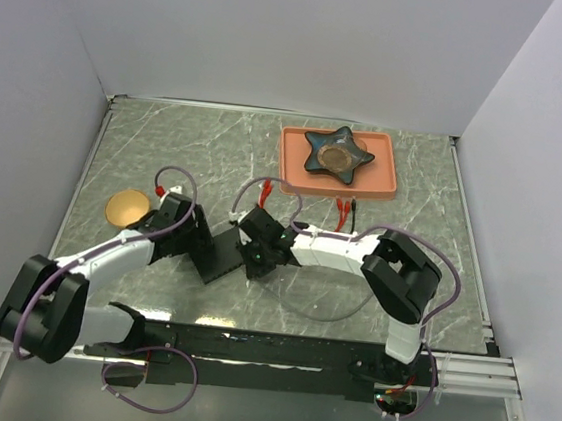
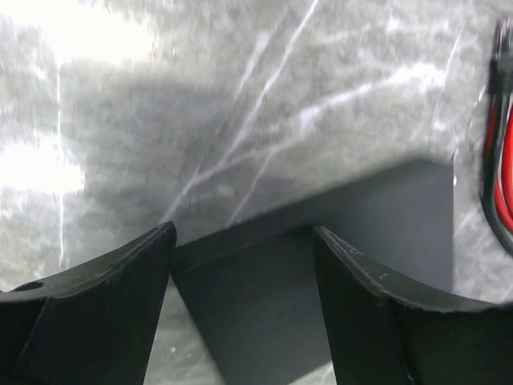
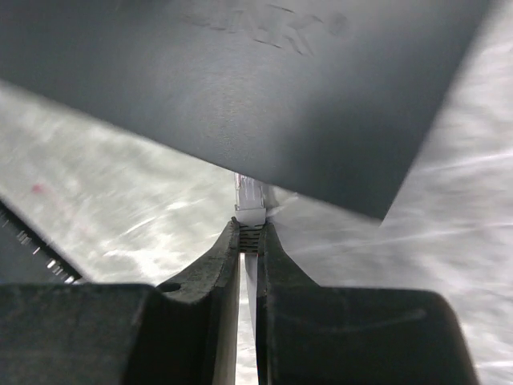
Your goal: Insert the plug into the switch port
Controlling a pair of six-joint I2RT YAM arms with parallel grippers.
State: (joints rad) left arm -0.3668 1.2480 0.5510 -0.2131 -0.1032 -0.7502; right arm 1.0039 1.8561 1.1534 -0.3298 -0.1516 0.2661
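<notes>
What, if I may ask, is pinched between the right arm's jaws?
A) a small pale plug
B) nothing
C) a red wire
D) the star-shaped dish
A: in the right wrist view the jaws are closed on a small pale plug, its tip at the edge of the black switch.

Plug in right hand lies beside switch edge.

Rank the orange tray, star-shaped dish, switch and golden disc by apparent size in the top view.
1. orange tray
2. star-shaped dish
3. switch, partly hidden, so its rank against the dish is unsure
4. golden disc
</notes>
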